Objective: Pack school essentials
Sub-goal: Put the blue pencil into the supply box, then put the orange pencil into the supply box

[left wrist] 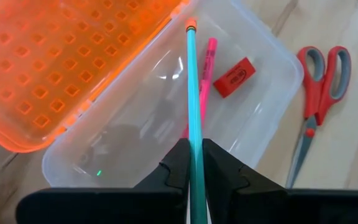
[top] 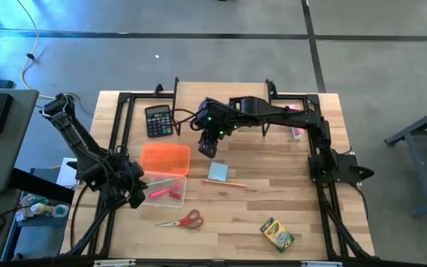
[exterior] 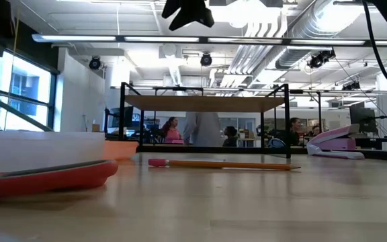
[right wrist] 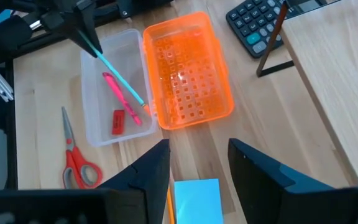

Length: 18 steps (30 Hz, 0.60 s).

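Observation:
A clear plastic box [top: 178,194] with its orange lid [top: 165,157] folded open lies at the table's left middle. A pink-red pen [left wrist: 207,59] and a red eraser [left wrist: 234,77] lie in it. My left gripper [left wrist: 191,146] is at the box's left end, shut on a thin green pencil [left wrist: 193,87]. My right gripper [right wrist: 197,152] is open and empty, high above the light blue notepad [right wrist: 196,198]. An orange pencil [top: 224,183] lies flat beside the notepad. Red-handled scissors [top: 181,220] and the crayon box [top: 276,234] lie nearer the front edge. My left gripper pinches the green pencil between its two fingers, near the pencil's back end [left wrist: 195,163]. The pencil runs along the fingers and sticks out ahead of them. It slants down over the open box, its orange eraser end [left wrist: 191,25] by the lid's edge; whether that end touches the box I cannot tell.
A black calculator [top: 158,120] lies at the far left, behind the lid. A pale pink stapler rests at the far right. Black frame rails run along the table's left, right and far sides. Bare wood lies between the notepad and the crayon box.

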Each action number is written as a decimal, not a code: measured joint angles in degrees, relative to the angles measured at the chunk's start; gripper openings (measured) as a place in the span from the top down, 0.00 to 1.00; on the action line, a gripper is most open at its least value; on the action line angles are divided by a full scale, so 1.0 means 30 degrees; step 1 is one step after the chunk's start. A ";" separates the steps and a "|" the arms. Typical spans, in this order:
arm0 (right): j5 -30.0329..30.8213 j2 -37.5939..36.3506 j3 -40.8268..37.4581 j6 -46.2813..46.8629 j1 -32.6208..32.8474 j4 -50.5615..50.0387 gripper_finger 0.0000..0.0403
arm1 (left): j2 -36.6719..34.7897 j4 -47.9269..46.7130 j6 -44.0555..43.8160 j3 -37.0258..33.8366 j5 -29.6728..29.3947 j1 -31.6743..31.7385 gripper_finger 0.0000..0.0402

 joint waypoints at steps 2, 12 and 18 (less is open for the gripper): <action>0.0000 0.0003 0.0000 -0.0163 0.0000 -0.0041 0.62 | 0.0000 0.0149 -0.0366 -0.0154 -0.0017 0.0030 0.94; 0.0007 0.0003 0.0000 -0.0493 0.0000 -0.0400 0.62 | 0.0007 0.0493 0.0143 -0.0180 0.0452 0.1058 0.85; 0.0007 0.0003 0.0000 -0.0631 0.0000 -0.0852 0.62 | 0.0000 0.0486 0.0187 -0.0180 0.1311 0.1453 0.77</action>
